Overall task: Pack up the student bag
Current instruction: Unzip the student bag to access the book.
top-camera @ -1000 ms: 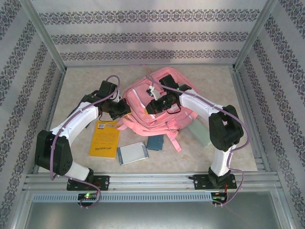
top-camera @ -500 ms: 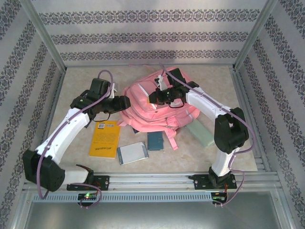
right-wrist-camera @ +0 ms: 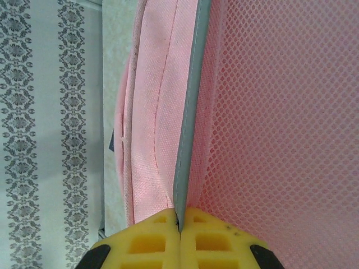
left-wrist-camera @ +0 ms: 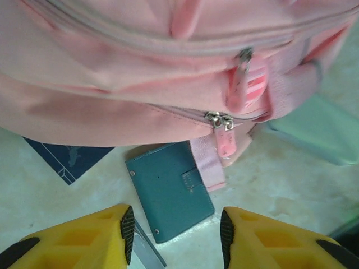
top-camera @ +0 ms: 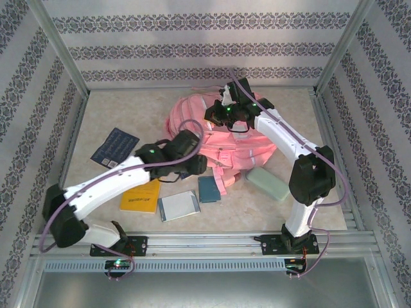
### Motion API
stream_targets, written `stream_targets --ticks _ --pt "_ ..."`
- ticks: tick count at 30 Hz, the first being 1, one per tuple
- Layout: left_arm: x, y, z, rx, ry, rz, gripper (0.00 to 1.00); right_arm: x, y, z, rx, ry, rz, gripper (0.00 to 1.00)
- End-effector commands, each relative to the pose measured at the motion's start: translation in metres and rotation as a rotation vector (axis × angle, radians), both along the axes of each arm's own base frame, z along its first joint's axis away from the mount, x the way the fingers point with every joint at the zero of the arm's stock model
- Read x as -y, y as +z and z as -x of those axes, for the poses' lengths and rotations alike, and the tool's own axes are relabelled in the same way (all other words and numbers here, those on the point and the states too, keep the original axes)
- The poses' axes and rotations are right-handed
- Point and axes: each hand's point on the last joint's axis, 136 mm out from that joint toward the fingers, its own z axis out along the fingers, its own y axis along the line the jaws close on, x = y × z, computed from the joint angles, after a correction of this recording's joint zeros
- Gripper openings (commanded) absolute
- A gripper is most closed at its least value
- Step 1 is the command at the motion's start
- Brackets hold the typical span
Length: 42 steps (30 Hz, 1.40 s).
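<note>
i am watching the large soft pink fabric backpack (top-camera: 234,153) lying centred on the mottled beige table (top-camera: 128,109), my right gripper (right-wrist-camera: 179,216) clamping its grey-trimmed edge between closed jaws, my left gripper (left-wrist-camera: 176,224) hovering with jaws parted and empty over a flat teal wallet (left-wrist-camera: 168,196).

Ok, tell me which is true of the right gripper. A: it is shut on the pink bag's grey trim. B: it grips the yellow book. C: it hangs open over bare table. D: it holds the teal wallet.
A: in the right wrist view the right gripper has its jaws closed, with the grey trim of the student bag pinched between them.
</note>
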Motion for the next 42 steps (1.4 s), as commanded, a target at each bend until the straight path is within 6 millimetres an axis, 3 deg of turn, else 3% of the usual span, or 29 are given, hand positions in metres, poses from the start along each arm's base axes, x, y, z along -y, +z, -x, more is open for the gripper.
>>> stream_targets --ticks 1,9,17,23,31,42 --pt "0.018 -0.01 -0.01 0.053 0.049 -0.016 0.47 -0.005 0.026 -0.011 0.025 -0.032 -0.063 0.0" --pt "0.057 -0.038 -0.018 0.03 -0.001 -0.019 0.49 -0.004 0.016 -0.009 0.001 -0.031 -0.061 0.0" --pt "0.074 -0.065 -0.015 -0.011 -0.025 -0.006 0.5 -0.008 0.006 -0.01 -0.019 -0.012 -0.086 0.0" --pt "0.074 -0.078 -0.018 -0.012 -0.026 -0.045 0.51 -0.01 -0.001 -0.01 -0.035 -0.006 -0.102 0.0" --pt "0.066 -0.098 -0.026 -0.028 0.0 -0.118 0.41 -0.013 -0.003 -0.007 -0.042 0.009 -0.124 0.0" --pt "0.051 -0.094 -0.031 -0.018 0.032 -0.1 0.17 -0.013 -0.009 -0.003 -0.038 0.029 -0.112 0.0"
